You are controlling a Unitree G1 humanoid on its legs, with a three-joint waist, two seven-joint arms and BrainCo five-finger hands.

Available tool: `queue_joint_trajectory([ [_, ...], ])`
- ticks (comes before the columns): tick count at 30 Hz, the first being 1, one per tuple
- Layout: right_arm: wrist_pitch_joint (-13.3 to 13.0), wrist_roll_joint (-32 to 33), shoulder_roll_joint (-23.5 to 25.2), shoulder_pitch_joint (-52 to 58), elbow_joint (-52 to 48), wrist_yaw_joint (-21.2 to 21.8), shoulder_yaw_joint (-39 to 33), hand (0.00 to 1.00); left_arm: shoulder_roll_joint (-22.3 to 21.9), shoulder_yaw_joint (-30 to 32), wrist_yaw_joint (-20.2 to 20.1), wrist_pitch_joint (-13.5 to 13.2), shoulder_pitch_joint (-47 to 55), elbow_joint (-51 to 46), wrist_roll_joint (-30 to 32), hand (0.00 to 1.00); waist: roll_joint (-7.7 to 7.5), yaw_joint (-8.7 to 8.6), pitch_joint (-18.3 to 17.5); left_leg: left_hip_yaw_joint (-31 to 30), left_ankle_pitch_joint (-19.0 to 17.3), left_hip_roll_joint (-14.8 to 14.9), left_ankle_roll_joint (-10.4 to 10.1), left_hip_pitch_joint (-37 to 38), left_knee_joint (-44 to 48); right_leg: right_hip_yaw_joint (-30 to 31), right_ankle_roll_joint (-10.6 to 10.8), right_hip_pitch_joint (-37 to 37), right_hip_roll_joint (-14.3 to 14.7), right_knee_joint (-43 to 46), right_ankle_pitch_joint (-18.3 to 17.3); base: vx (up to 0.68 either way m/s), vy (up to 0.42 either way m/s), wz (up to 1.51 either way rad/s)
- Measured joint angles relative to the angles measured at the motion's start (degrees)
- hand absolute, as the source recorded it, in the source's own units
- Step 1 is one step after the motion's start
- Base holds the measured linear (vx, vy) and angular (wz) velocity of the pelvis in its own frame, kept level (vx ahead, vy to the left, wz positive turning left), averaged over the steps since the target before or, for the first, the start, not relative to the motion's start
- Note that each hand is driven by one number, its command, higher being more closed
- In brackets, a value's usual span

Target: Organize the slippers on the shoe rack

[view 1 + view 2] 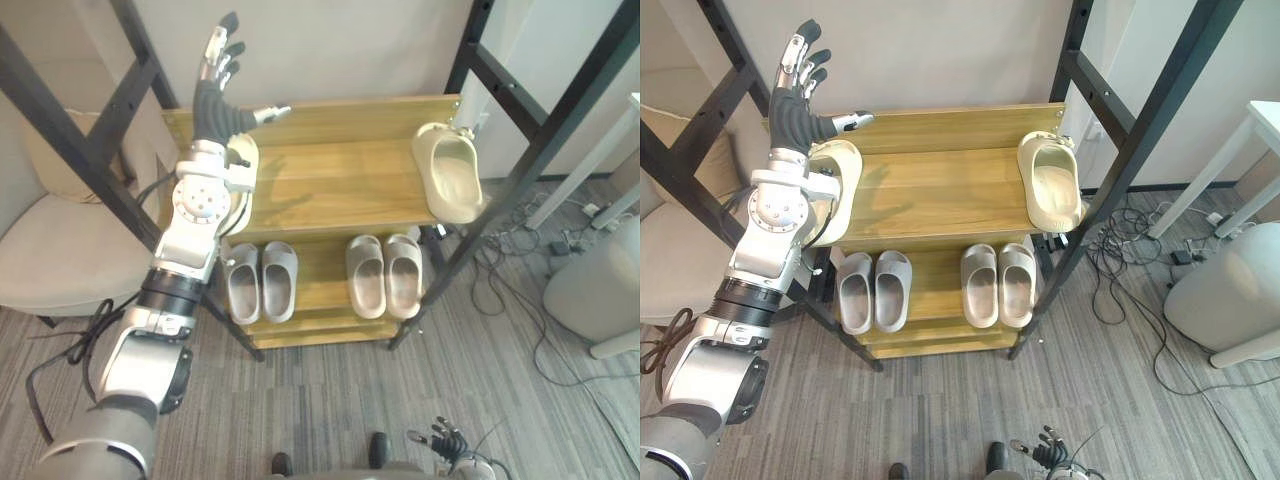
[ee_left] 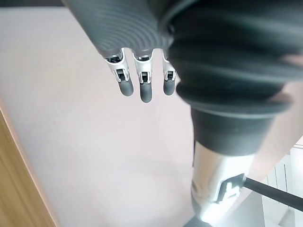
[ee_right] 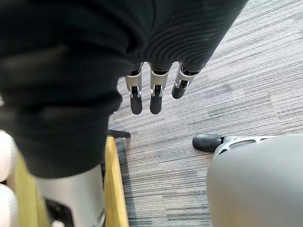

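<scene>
A plain pale wall [image 1: 330,50] stands at the back, and grey striped carpet [image 1: 330,410] covers the floor. A beige armchair [image 1: 60,250] sits at the left behind black metal beams [image 1: 80,142]; at the right, loose cables [image 1: 1120,240] trail on the carpet near a white table leg [image 1: 585,165] and a rounded grey seat [image 1: 600,285]

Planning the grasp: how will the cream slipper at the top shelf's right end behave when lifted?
The cream slipper looks like thick moulded foam, so probably light and fairly stiff. Lying flat on its sole, it should slide rather than roll if pushed.
</scene>
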Motion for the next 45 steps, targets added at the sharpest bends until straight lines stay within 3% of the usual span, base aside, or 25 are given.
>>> queue_joint_trajectory([
  [10,0.1,0.5,1.6,0.6,-1.4,-0.2,2.3,0.0,-1.1,0.0,-1.4,2.3,-3.8,9.7,8.5,0.0,0.12,1.25,-2.4,0.7,-0.1,0.3,0.0,-0.7,0.0,0.0,-0.1,-0.8,0.0,0.6,0.1,-0.02,-0.004,-0.01],
  [20,0.1,0.6,1.6,-0.2,-1.2,-0.4,2.8,0.0,-0.6,0.2,-1.5,3.8,-3.9,18.8,13.8,0.0,0.21,1.65,-2.6,1.3,0.2,-0.1,0.0,0.9,-0.1,-0.4,-0.3,0.4,-0.1,-0.3,0.8,-0.02,-0.006,-0.03],
  [34,0.1,1.0,2.7,-3.6,1.5,-1.4,4.6,0.0,-0.5,2.6,-2.3,6.5,-3.9,25.4,21.9,0.0,0.12,1.71,-2.6,1.3,0.7,-0.1,0.0,0.9,-1.0,-0.9,-0.2,0.5,-0.1,-0.9,1.2,0.0,-0.001,0.0],
  [45,0.1,2.3,3.2,-4.2,1.6,-1.9,5.1,0.0,-0.4,4.2,-2.3,8.3,-4.0,27.2,24.7,0.0,-0.27,1.87,-2.8,2.3,0.7,0.3,-0.1,-0.5,-1.0,-0.2,-0.1,-1.4,-0.2,-0.9,1.6,0.0,-0.003,-0.03],
])
